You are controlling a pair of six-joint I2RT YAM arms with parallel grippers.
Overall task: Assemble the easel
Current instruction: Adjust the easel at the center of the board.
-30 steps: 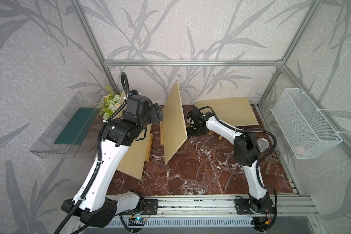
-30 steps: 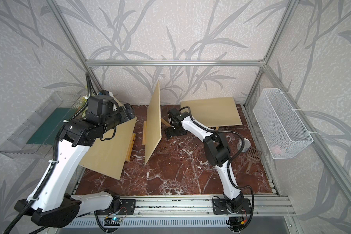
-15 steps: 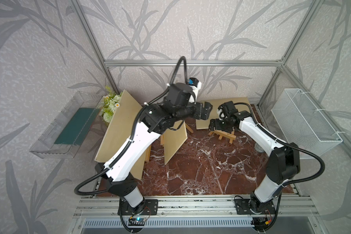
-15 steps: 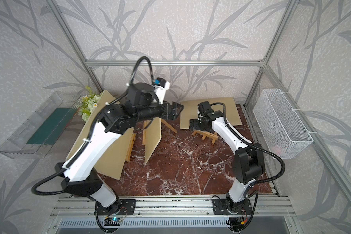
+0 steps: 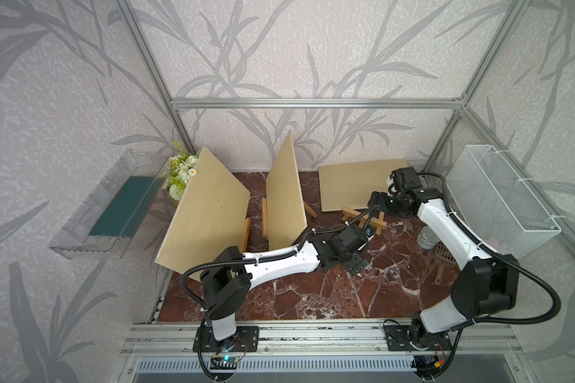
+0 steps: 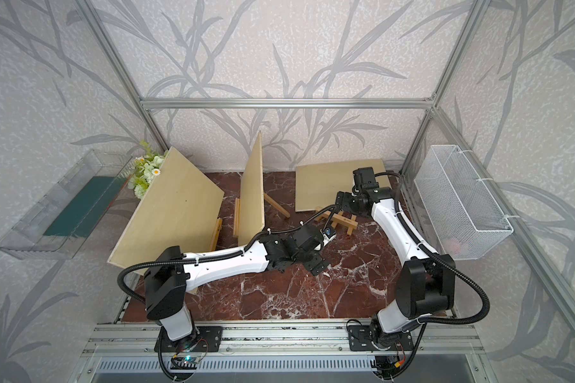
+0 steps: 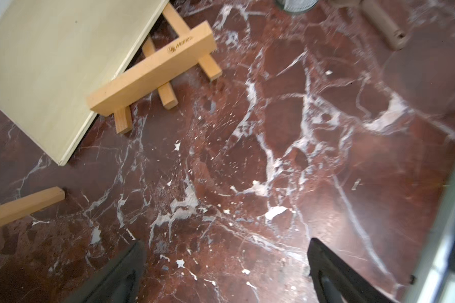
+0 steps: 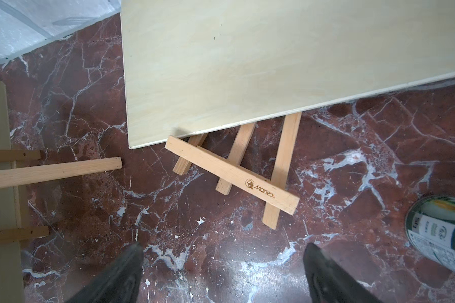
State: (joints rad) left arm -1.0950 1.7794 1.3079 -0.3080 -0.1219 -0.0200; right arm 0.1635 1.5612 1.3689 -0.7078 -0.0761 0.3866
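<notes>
A small wooden easel point(image 5: 379, 225) point(image 6: 346, 223) lies flat on the marble floor, its top tucked under a pale plywood board point(image 5: 356, 185) that also lies flat. In the right wrist view the easel's branded crossbar point(image 8: 231, 174) and three legs stick out from under the board point(image 8: 247, 65). My right gripper point(image 5: 377, 200) point(image 8: 223, 249) hovers over the easel, open and empty. My left gripper point(image 5: 357, 265) point(image 7: 226, 246) is low over bare floor in front of the easel point(image 7: 153, 70), open with nothing between its fingers.
Two more boards stand on easels: one leaning at the left point(image 5: 206, 212), one upright in the middle point(image 5: 284, 195), whose rear leg point(image 8: 50, 170) reaches towards the flat board. A can point(image 5: 427, 237) and a brown scoop point(image 5: 442, 258) lie right. A wire basket point(image 5: 498, 205) hangs right, a clear tray point(image 5: 113, 205) left.
My left arm swung from the left board, up across the middle, then down to the floor before the lying easel. My right gripper drew back from the middle board to above that easel.
</notes>
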